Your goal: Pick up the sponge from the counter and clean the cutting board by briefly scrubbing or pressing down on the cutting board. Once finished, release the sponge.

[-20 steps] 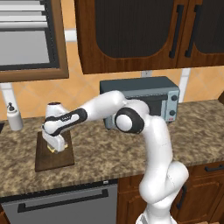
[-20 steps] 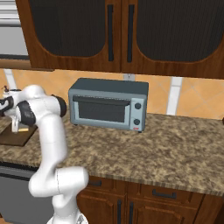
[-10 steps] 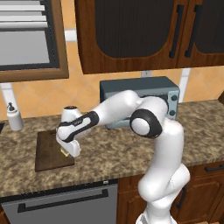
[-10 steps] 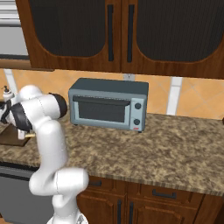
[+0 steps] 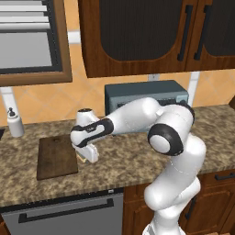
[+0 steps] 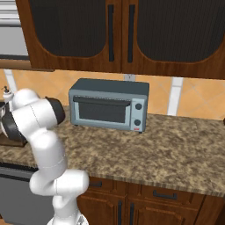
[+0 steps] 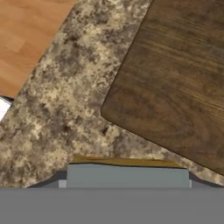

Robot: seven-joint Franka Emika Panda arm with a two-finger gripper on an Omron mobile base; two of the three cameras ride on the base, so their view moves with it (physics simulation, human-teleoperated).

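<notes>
1. From the left base view I see the gripper [image 5: 86, 157] hanging just past the right edge of the board [image 5: 56, 158], low over the counter [image 5: 119, 165].
2. A tan sliver shows under the hand there: that is the sponge [image 5: 83, 159], sitting at the fingers just beside the board's right edge. I cannot tell from this view whether it touches the counter.
3. In the hand view the sponge [image 7: 127, 175] lies across the bottom, grey-blue face toward the camera with a thin yellow-tan strip along its far edge.
4. The fingertips are hidden by the sponge, so I cannot tell whether they pinch it or stand spread.
5. Beyond the sponge in the hand view there is speckled counter [image 7: 65, 109], then a corner of the board [image 7: 175, 83] filling the upper right. The sponge is off the board here, with a strip of stone between them.
6. The board lies flat on the counter, long side running away from me, its small hole near the far short edge.
7. A white soap bottle [image 5: 15, 124] stands at the wall, left of the board and apart from it.
8. A grey-blue toaster oven [image 6: 110, 104] sits at the back of the counter, behind the arm's elbow in the left view.
9. In the right base view the arm reaches off toward the left edge, and a little of the board [image 6: 11, 141] peeks out behind it.
</notes>
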